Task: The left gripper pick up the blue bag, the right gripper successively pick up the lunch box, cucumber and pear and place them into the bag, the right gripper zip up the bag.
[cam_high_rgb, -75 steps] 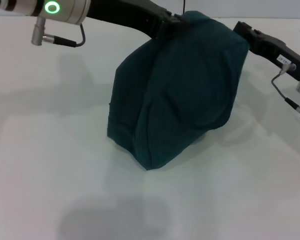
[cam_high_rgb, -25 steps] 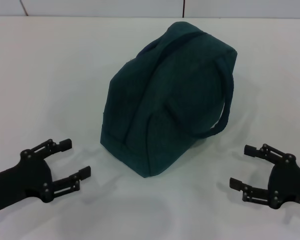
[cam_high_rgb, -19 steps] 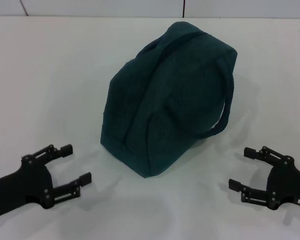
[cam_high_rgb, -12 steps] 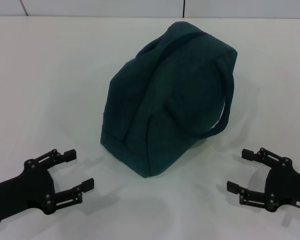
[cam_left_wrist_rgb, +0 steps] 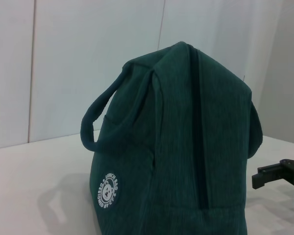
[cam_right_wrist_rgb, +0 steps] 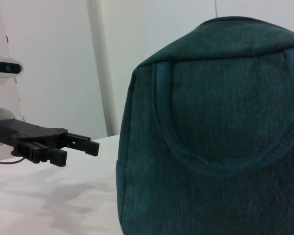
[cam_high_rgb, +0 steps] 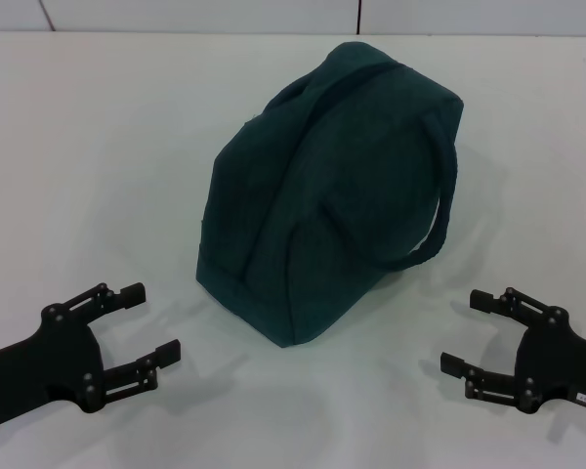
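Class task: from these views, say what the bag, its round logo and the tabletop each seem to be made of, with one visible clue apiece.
Bag: woven fabric, probably; matte teal, fine ribbed texture.
Logo: looks printed, flat white on the cloth.
Tabletop: smooth, hard white surface with soft sheen; exact material unclear.

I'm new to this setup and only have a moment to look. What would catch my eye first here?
The blue bag dominates: it stands closed in the middle of the white table, one looped handle hanging down its side, a round white logo low on one face. Nearer the robot, the left gripper and the right gripper flank it, both with fingers open, apart from the bag and holding nothing.
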`<state>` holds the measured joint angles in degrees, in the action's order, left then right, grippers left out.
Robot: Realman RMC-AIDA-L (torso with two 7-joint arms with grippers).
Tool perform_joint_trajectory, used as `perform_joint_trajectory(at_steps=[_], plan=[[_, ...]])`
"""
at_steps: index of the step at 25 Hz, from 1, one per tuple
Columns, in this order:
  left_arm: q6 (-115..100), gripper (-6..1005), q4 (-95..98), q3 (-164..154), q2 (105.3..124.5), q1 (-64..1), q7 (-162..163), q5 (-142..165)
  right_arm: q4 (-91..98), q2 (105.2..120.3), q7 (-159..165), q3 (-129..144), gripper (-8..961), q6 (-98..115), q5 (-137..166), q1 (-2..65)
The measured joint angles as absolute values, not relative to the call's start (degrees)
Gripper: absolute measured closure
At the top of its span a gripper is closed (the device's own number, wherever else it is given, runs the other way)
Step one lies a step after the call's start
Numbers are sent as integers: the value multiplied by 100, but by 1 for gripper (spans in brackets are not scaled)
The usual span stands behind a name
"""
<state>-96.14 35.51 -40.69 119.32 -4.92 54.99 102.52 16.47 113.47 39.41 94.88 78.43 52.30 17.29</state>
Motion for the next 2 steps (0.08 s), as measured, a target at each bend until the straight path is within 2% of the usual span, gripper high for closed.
perform_joint_trajectory(at_steps=[2], plan=[[-9615,167,3549,-4069,11931,-492,5498,10247,1646,11348,3940,9485,83,7849,5217,1729]])
